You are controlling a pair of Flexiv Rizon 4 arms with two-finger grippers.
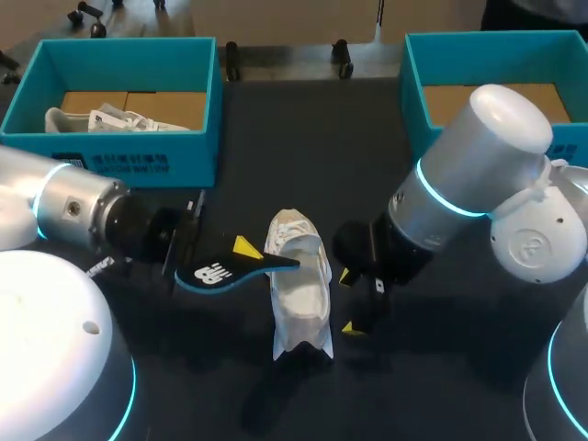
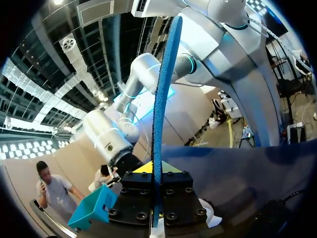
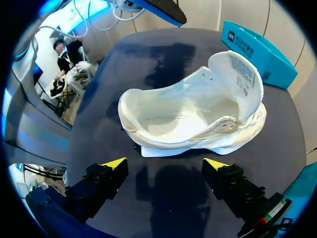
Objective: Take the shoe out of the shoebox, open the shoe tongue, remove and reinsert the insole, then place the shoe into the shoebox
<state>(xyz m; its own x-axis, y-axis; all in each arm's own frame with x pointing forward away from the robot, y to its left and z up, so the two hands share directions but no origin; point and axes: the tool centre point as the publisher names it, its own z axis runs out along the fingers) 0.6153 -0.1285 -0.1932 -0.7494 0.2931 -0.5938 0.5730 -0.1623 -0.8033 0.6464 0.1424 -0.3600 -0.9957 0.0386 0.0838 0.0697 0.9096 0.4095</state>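
Holding the insole (image 1: 216,274) clamped in my left jaws over the sneaker (image 1: 301,294), seemingly for reinserting; right jaws are standing wide alongside.

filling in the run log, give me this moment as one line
insole out of shoe | left jaws shut on insole | right jaws open beside shoe | shoe on table

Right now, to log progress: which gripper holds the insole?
The left gripper, shut on the insole; the right gripper hangs open beside the shoe.
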